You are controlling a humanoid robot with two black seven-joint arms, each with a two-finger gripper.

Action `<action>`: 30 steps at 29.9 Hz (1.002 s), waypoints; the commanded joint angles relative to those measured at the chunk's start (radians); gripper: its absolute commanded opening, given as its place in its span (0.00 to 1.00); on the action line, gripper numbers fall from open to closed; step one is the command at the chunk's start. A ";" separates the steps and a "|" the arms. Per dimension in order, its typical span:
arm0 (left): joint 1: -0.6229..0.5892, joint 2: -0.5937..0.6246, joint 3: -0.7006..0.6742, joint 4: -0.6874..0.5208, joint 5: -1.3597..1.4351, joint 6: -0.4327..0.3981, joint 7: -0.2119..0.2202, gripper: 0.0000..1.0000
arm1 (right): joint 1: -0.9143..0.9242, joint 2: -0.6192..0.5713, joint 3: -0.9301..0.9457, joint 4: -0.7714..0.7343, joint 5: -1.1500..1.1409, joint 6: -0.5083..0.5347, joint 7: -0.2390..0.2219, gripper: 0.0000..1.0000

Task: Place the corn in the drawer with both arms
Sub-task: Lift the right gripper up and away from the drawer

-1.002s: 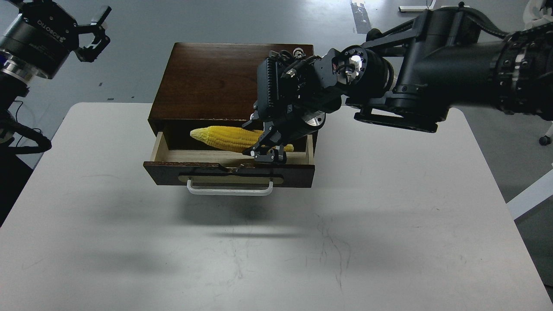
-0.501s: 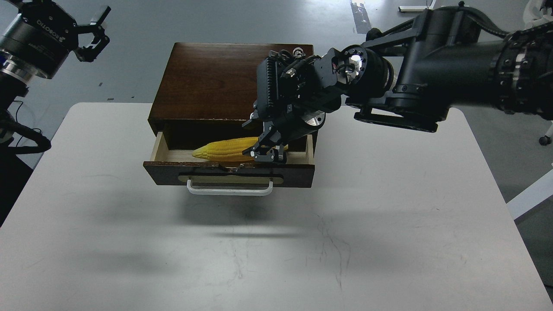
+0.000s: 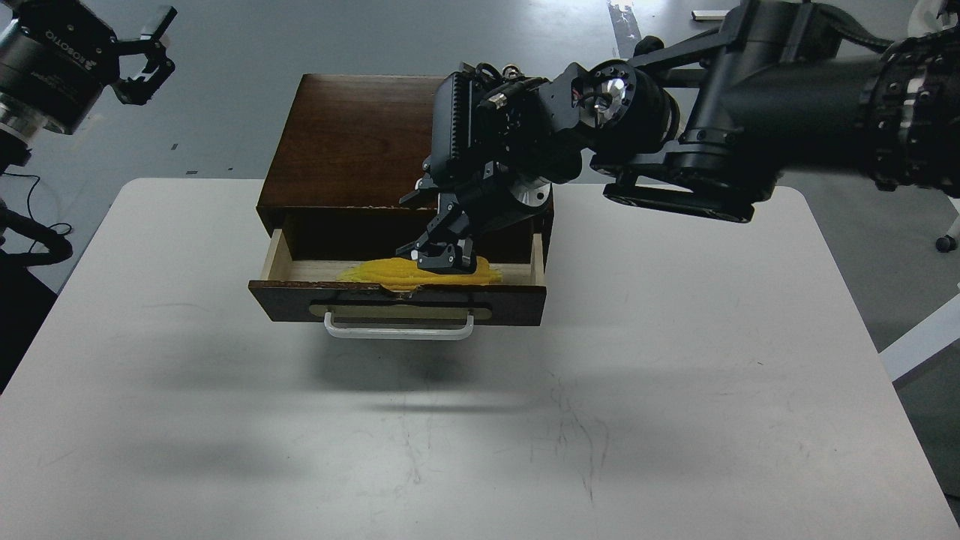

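Note:
The yellow corn [image 3: 379, 273] lies blurred inside the open drawer [image 3: 289, 298], low against its front panel, tip to the left. The drawer sticks out of the dark brown box [image 3: 352, 135], and its white bar handle [image 3: 397, 331] faces me. My right gripper [image 3: 441, 259] hangs over the middle of the drawer, just above the corn, with its fingers pointing down and nothing in them. My left gripper [image 3: 145, 51] is open and empty, high at the far left, well away from the box.
The box stands at the back middle of the white table [image 3: 480, 420]. The thick right arm [image 3: 750, 112] crosses above the table's back right corner. Grey floor lies beyond the table, and a white edge [image 3: 922, 337] stands off to the right.
The corn has dropped out of my right gripper and now lies flat in the drawer. The right gripper has risen and shifted left. The left gripper has barely moved.

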 commanded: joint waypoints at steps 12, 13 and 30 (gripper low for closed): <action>0.006 0.016 0.000 0.000 -0.003 0.000 0.000 0.99 | -0.108 -0.331 0.331 0.022 0.733 0.003 0.000 1.00; 0.008 0.013 -0.001 0.000 -0.003 0.000 0.000 0.99 | -0.163 -0.380 0.410 0.022 0.803 0.003 0.000 1.00; 0.095 -0.076 -0.006 0.005 0.006 0.000 0.001 0.99 | -1.020 -0.593 1.241 0.016 1.033 -0.005 0.000 1.00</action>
